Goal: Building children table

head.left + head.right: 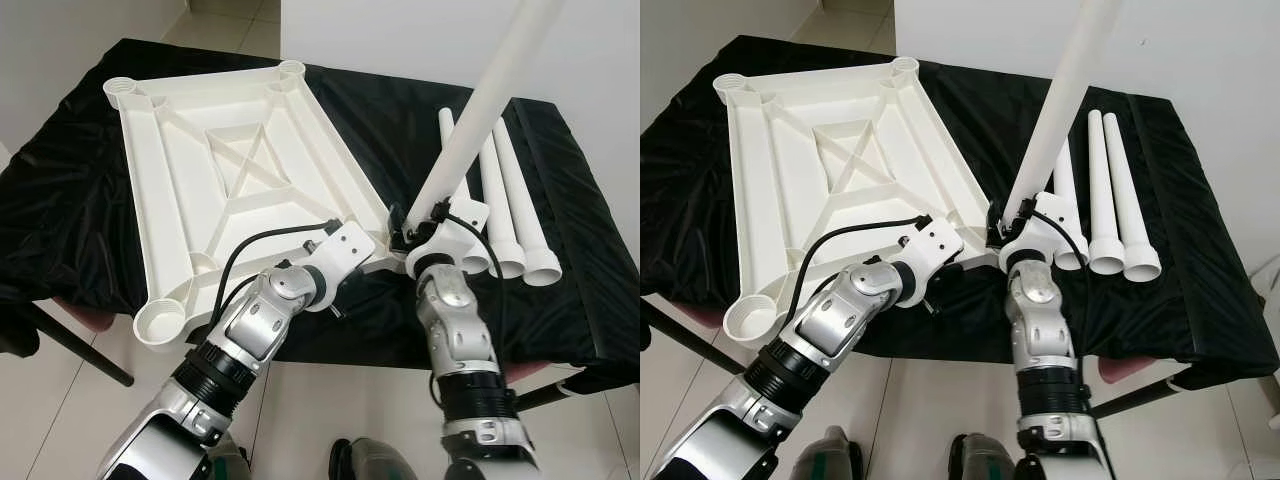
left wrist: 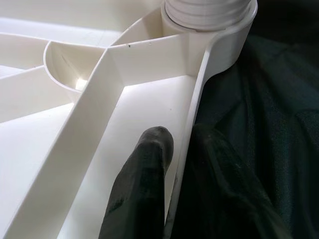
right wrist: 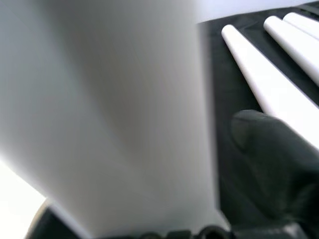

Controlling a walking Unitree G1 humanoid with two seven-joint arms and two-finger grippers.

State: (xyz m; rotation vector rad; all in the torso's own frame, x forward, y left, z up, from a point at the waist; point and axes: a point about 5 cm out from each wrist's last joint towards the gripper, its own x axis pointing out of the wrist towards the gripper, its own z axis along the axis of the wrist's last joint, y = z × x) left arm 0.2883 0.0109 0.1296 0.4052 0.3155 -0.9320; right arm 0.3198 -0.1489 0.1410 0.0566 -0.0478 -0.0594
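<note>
Tabletop (image 1: 230, 170), white plastic and turned underside up, lies on the black cloth (image 1: 60, 200) covering the desk, reaching from the far left corner toward the middle of the near edge, with a round leg socket at each corner. I have the left gripper (image 2: 177, 164) at the panel's near right corner, its jaws clenched on the rim wall, one finger (image 2: 144, 184) inside the rim and the other outside over the cloth. In the left wrist view a threaded leg end (image 2: 207, 12) sits in the corner socket just beyond the fingers. The right gripper (image 1: 412, 222) is open around a white table leg (image 1: 485, 100), which tilts up and to the right above that corner. Three spare legs (image 1: 510, 190) lie side by side near the desk's right edge.
</note>
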